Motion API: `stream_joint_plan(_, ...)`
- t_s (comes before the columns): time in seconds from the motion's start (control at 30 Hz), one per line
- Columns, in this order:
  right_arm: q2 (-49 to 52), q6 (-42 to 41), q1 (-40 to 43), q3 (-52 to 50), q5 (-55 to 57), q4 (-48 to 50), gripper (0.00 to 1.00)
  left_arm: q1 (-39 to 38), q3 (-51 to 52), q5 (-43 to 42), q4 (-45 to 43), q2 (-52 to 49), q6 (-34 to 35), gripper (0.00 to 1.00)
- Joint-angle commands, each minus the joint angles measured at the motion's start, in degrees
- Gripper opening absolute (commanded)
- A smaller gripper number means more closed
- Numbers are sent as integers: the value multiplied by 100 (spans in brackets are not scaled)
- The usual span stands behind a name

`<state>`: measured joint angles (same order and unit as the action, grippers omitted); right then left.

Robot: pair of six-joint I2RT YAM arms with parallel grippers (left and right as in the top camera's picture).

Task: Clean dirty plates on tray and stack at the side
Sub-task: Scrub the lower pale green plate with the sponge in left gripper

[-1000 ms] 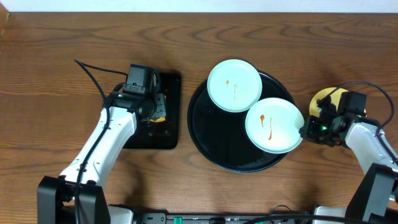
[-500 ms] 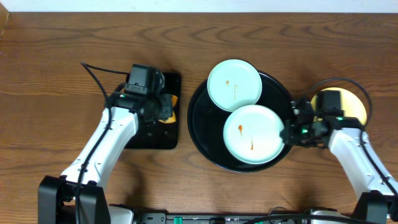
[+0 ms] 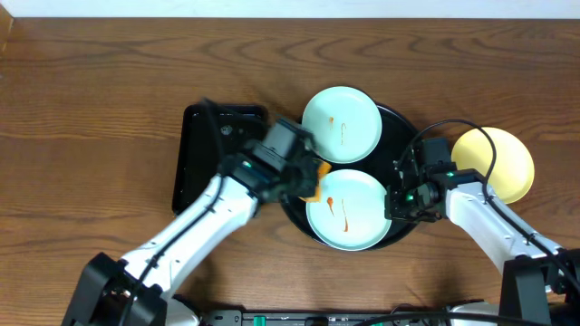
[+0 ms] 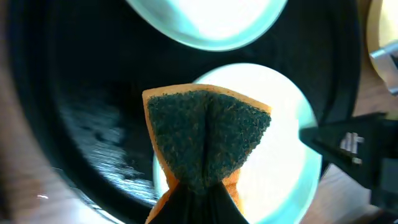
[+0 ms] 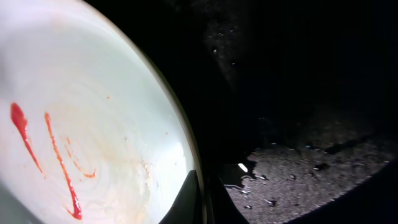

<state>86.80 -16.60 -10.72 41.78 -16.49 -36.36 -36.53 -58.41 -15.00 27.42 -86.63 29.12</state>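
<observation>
Sponge (image 4: 208, 134) in left hand (image 4: 198, 196); right hand (image 3: 392, 203) grips mint plate (image 3: 346, 215) rim

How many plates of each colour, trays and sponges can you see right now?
Mint-blue plates: 2
Pale yellow plate: 1
Round black tray: 1
Rectangular black tray: 1
Sponge: 1
Total: 6

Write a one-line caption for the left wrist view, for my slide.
Left gripper pinches a green-faced orange sponge over a pale mint plate on the round black tray.
</observation>
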Motion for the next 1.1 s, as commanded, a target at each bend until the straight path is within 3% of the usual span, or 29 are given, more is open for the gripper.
stream_joint_plan(0.0,52,-229,-101,-22,111,-2,1,-439,9,531,-109,-151,1239,7)
stream_joint_plan(0.2,52,-229,-101,-22,120,-20,1,-984,9,516,-612,-640,2345,8)
stream_joint_plan(0.47,52,-227,-101,-22,120,-28,1,-1467,9,109,-1150,-1346,2387,7)
stream_joint_plan(0.57,52,-227,-101,-22,120,-28,1,-1530,7,282,-997,-1554,2166,8)
stream_joint_plan(0.67,52,-227,-101,-22,120,-44,1,-1436,9,1084,-619,-1626,2116,8)
stream_joint_plan(0.87,52,-227,-101,-22,116,-57,1,-863,7,2133,-544,-1545,1287,7)
stream_joint_plan(0.93,52,-225,-101,-22,103,-70,1,-636,-15,2100,-544,-1493,1283,7)
stream_joint_plan(1.07,52,-225,-101,-22,103,-87,1,-334,-92,1353,-533,-1237,636,7)
